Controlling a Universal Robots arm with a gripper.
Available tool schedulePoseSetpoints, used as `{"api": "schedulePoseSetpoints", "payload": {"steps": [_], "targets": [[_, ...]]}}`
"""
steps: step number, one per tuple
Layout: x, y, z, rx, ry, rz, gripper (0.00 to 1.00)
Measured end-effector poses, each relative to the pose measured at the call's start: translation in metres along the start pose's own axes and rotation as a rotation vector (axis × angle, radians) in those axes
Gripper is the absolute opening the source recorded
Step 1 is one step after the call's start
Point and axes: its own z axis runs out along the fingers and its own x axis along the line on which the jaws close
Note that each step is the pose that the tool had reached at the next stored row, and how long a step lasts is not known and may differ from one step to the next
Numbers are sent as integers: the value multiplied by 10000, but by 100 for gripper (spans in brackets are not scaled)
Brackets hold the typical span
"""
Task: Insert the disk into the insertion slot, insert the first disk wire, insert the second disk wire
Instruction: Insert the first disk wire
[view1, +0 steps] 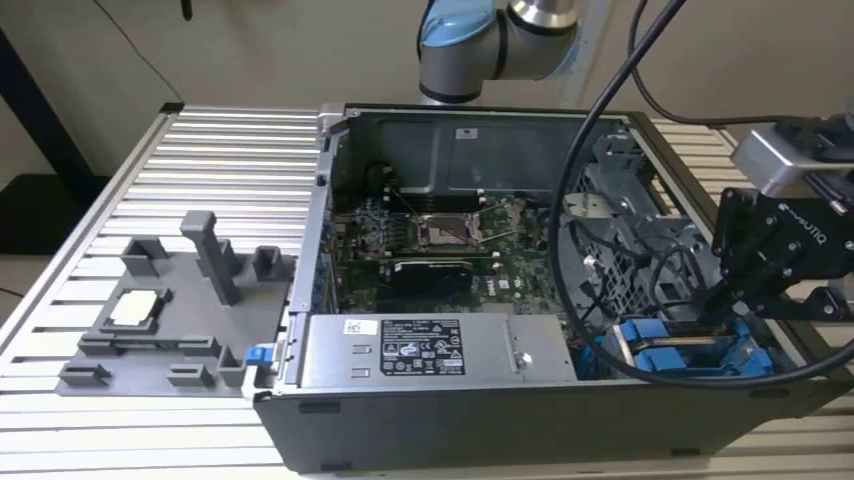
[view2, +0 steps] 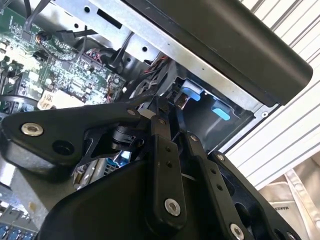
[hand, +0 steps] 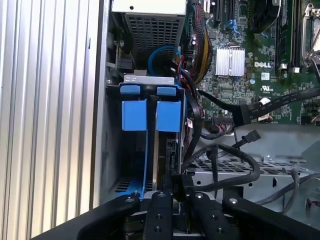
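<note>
Two bright blue carriers (hand: 152, 115) sit side by side inside the grey drive cage (view1: 627, 255) at the case's front corner, on the exterior view's right. One of them holds the disk, seated in the insertion slot; I cannot tell which. They show as blue tabs (view2: 200, 100) in the second wrist view and as blue frames (view1: 687, 355) in the exterior view. My black gripper (view1: 721, 315) reaches down into the cage just behind them. Its fingers (hand: 160, 200) are drawn together on the end of a black wire (hand: 245, 172) that loops back to the fingertips.
A second black cable with a loose connector (hand: 251, 135) lies across the cage near the motherboard (view1: 427, 235). The power supply (view1: 427, 350) sits beside the cage. Thick black hoses (view1: 587, 180) hang over the case. A grey fixture plate (view1: 174, 300) lies outside, on the exterior view's left.
</note>
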Motion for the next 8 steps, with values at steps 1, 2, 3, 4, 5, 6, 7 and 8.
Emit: {"api": "schedulePoseSetpoints", "payload": {"steps": [1, 2, 3, 4, 5, 6, 7, 8], "targets": [[2, 0, 1, 0, 0, 3, 19], [3, 0, 2, 0, -1, 7, 19], [3, 0, 3, 0, 2, 10, 19], [3, 0, 5, 0, 3, 16, 19], [3, 0, 7, 0, 6, 25, 19], [4, 0, 10, 0, 11, 34, 19], [4, -1, 12, 0, 16, 43, 19], [4, 0, 14, 0, 21, 53, 19]]}}
